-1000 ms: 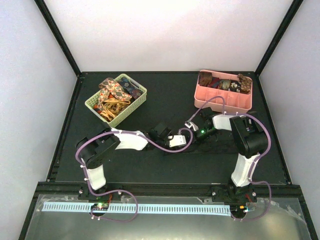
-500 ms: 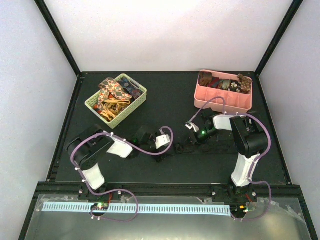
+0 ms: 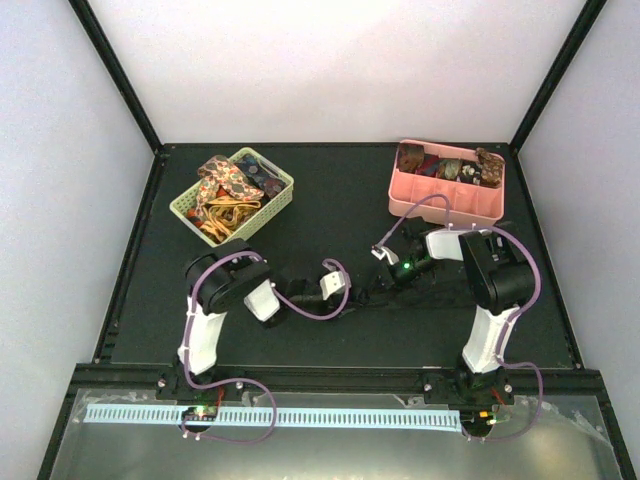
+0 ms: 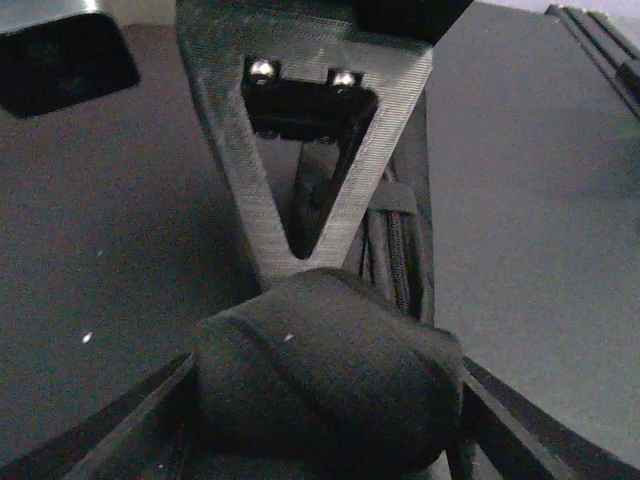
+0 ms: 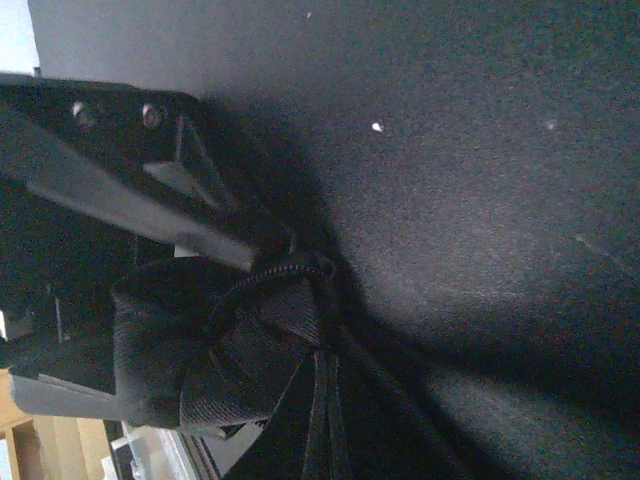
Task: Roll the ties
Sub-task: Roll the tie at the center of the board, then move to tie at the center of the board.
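A black tie (image 3: 420,292) lies along the mat in the middle. Its near end is wound into a dark coil (image 4: 330,375). My left gripper (image 4: 330,410) (image 3: 343,294) is closing on that coil, a finger (image 4: 140,430) to each side. Behind the coil the flat strip (image 4: 400,250) runs away to my right gripper (image 3: 384,270). In the right wrist view that gripper (image 5: 290,275) is shut, pinching a bunched fold of the tie (image 5: 260,350) down on the mat.
A green basket (image 3: 283,190) at the back left holds loose paisley ties (image 3: 225,185). A pink tray (image 3: 440,208) at the back right holds several rolled ties (image 3: 450,168). Purple cables loop off both arms.
The left arm pulled back to the left and came in again with its elbow further right. Its jaws opened wide and are now closing round the coil. The right gripper stayed put.
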Robot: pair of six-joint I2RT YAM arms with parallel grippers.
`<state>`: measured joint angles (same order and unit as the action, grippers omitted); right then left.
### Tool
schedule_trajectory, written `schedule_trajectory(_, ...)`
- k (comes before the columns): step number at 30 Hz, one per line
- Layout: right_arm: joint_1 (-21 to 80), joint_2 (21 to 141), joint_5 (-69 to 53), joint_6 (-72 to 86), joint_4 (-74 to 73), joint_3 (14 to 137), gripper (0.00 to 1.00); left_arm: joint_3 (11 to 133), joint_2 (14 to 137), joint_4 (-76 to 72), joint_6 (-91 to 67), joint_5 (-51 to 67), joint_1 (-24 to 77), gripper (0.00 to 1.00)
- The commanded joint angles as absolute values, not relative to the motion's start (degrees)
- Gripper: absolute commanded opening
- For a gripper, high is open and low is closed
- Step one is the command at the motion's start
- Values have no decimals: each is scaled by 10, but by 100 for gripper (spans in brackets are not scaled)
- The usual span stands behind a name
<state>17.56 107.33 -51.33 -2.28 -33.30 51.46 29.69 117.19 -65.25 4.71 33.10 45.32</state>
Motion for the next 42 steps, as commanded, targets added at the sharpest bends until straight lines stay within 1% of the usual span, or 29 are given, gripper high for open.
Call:
schedule_trajectory(1,176,1100,-465,-24,-346,511,2,315,1203,-743,11,358,467,61)
schedule_trajectory(4,176,1103,-470,-24,-345,514,2,328,1211,-723,22,355,468,52)
schedule_trajectory(7,176,1105,-473,-22,-340,515,2,335,1205,-678,46,343,472,47)
schedule_trajectory(9,177,1109,-479,-22,-339,519,2,340,1188,-621,77,332,478,45)
schedule_trajectory(14,179,1124,-491,-21,-333,533,2,346,1112,-445,190,301,494,34)
schedule_trajectory(17,182,1135,-501,-25,-332,545,2,371,1078,-309,239,264,496,27)
schedule_trajectory(20,173,1127,-510,-36,-352,565,8,378,1062,-247,266,232,497,22)
schedule_trajectory(25,135,1059,-511,-56,-385,570,24,392,1048,-177,281,189,497,21)
schedule_trajectory(29,126,1015,-512,-75,-437,550,32,401,1047,-146,288,172,501,20)
schedule_trajectory(34,103,1042,-437,-144,-555,608,31,417,1054,-122,264,147,502,20)
schedule_trajectory(36,99,1046,-381,-194,-591,638,30,428,1063,-114,241,131,500,20)
schedule_trajectory(39,95,1007,-303,-282,-620,638,28,436,1075,-106,225,124,498,19)
schedule_trajectory(42,79,950,-264,-330,-630,599,21,428,1069,-111,224,122,497,19)
